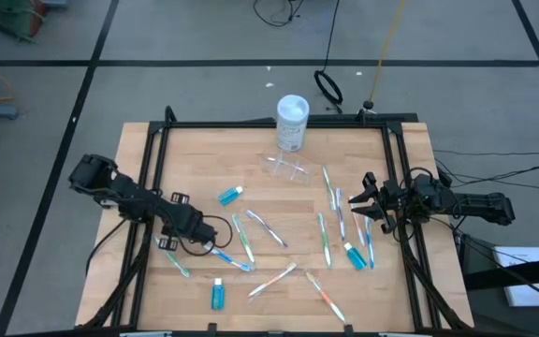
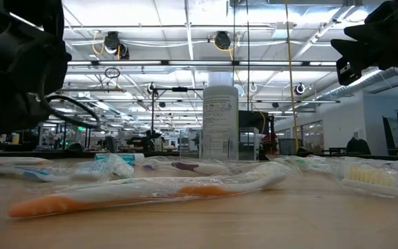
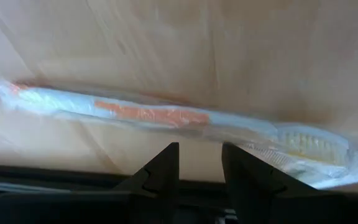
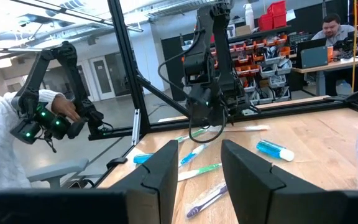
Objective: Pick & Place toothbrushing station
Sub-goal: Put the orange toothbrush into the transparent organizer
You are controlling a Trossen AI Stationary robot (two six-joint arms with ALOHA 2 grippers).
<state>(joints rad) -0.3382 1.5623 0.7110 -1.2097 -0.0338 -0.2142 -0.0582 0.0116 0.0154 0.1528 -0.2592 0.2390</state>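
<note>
Wrapped in clear film, an orange-handled toothbrush (image 3: pixel 160 115) lies right under the left gripper (image 3: pixel 199 167), whose fingers hang apart and empty just above it, low over the near-left part of the counter (image 1: pixel 195 154); that pose reads as a hover over the scattered brushes, not a grasp of the task's own piece. Across the counter, the right gripper (image 1: pixel 368 208) waits at the right edge, raised off the wood, its fingers also spread with nothing between them, pointed inward over a cluster of green and blue toothbrushes (image 1: pixel 346 220). Small blue bottles lie among the brushes. Farther back, near the middle of the far edge, stands the toothbrushing station (image 1: pixel 289 168), a small clear holder, upright and untouched, just in front of the taller white-capped container (image 1: pixel 292 123). Both grippers are well apart from it, so the pick seems not yet begun.
</note>
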